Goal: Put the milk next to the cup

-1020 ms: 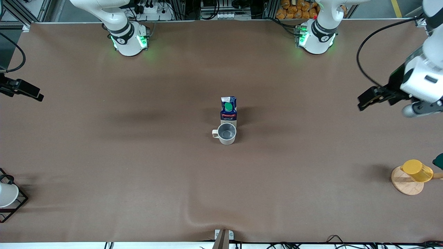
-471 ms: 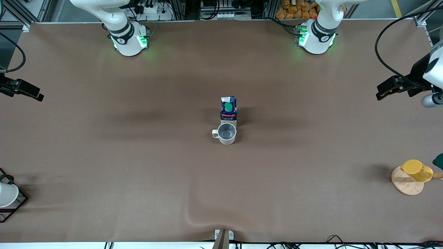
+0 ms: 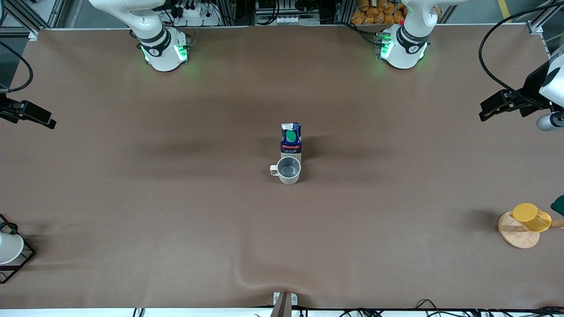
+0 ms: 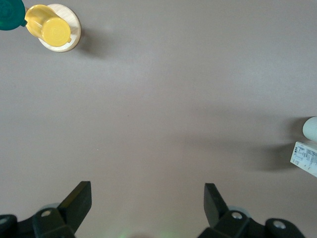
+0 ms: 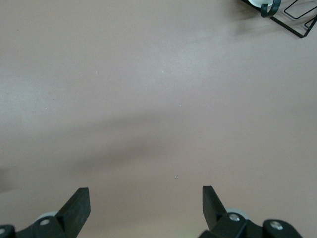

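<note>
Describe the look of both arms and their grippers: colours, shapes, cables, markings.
Both arms are glossy white with rounded segments and black joint rings; each base glows green. The left gripper and right gripper have black, wedge-shaped jaws on black bodies with silver screws. In the front view a black cable loops to the left arm's wrist, which carries a black camera mount.

Yellow cup [image 3: 531, 217] hanging on a wooden mug tree with a round base; dark green object [image 3: 558, 205] just beside the cup, cut off at the view's edge.
</note>
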`<state>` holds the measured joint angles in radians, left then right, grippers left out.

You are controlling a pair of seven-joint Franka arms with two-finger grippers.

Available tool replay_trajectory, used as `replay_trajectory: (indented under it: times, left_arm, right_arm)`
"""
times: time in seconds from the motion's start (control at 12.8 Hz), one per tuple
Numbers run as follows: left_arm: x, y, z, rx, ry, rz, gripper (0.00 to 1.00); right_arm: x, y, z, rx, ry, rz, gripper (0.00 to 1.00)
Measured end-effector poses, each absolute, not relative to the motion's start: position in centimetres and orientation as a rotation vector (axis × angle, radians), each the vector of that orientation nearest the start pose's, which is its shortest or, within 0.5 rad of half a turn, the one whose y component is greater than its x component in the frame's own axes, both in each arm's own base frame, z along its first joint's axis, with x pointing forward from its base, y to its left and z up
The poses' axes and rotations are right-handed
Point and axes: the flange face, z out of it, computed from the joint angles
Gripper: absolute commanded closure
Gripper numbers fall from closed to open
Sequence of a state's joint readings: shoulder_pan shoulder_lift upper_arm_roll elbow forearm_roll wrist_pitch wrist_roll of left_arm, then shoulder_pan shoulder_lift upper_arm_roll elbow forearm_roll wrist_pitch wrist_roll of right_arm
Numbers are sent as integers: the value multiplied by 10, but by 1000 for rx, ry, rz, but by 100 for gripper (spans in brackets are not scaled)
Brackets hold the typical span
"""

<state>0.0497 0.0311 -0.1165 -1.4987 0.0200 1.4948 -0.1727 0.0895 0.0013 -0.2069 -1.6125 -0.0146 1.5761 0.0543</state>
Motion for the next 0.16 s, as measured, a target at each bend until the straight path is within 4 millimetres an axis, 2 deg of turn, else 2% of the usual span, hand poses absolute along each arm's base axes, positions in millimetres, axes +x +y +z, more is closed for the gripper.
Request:
replay_trajectory:
  times: [0.16]
  left_arm:
    - [556,-36,634,-3116,-162,52,0]
  right_arm:
    - [550,-66,604,-3143,270,63,0]
